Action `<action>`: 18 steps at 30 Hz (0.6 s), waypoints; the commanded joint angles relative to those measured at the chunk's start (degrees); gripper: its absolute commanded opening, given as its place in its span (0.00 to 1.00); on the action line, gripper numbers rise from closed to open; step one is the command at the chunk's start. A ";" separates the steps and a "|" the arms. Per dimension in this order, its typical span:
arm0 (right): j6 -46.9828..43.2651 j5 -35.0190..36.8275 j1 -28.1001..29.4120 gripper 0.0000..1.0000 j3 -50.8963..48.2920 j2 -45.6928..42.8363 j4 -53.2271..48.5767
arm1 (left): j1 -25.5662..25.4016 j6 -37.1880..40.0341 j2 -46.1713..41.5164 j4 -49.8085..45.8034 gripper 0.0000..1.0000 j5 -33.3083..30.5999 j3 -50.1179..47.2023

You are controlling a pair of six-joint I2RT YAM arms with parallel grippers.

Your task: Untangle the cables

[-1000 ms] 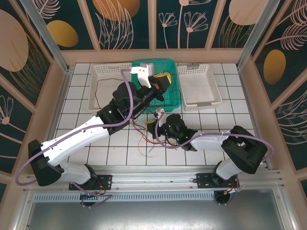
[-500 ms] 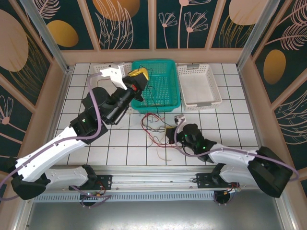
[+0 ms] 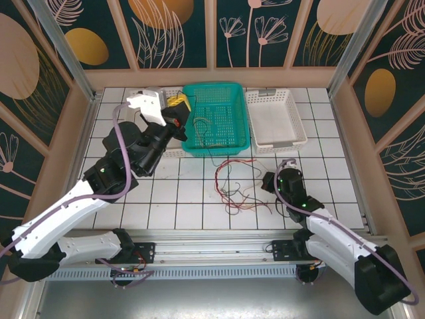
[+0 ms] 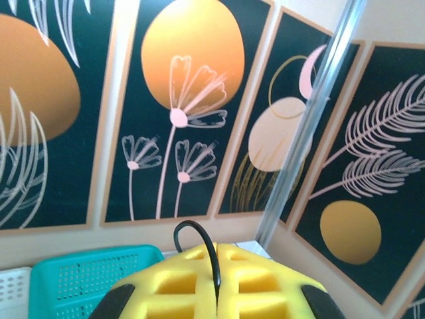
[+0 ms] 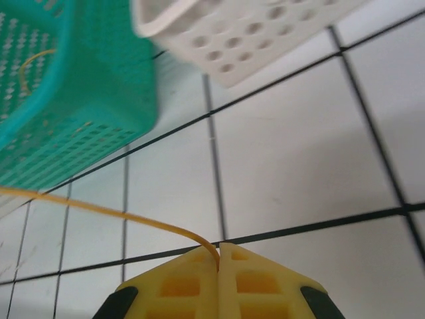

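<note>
Cables (image 3: 234, 191) are only partly freed, as I judge it: a loose snarl of red and black loops lies on the tiles just in front of the teal basket (image 3: 226, 147), and a few strands trail back over its front wall and rest inside it. From above I can see crossings in that snarl, so nothing looks fully separated yet. My left gripper (image 4: 218, 260) is raised just beside the basket's left rim, its yellow pads pressed together on a black cable (image 4: 207, 240) that arcs up out of the seam. My right gripper (image 5: 218, 256) sits low over the tiles, in front of the basket and off to its right, pads likewise clamped, on a yellow-tan cable (image 5: 99, 207) that runs off taut toward the basket's front. With one strand pinched on each side and the arms well apart, I read this as the pulling-apart stage. What remains, I think, is drawing those two strands clear of the red loops, then working through the rest of the pile. How the strands inside the basket are caught I cannot tell.
</note>
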 commanded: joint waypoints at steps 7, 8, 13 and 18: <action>4.10 -4.42 -9.40 0.00 -2.16 -3.58 -7.33 | 0.48 4.20 -2.57 -2.22 0.00 -3.14 5.66; 4.02 -4.55 -9.59 0.00 -2.11 -3.70 -7.33 | 0.47 4.29 -2.48 -2.41 0.00 -3.10 6.04; 2.35 -6.40 -9.91 0.00 -1.04 -4.36 -6.72 | 0.46 3.39 -0.59 -3.84 0.00 -0.55 8.37; 0.05 -8.49 -9.85 0.00 1.45 -7.04 -6.90 | 0.47 1.83 4.57 -3.46 0.00 5.86 10.79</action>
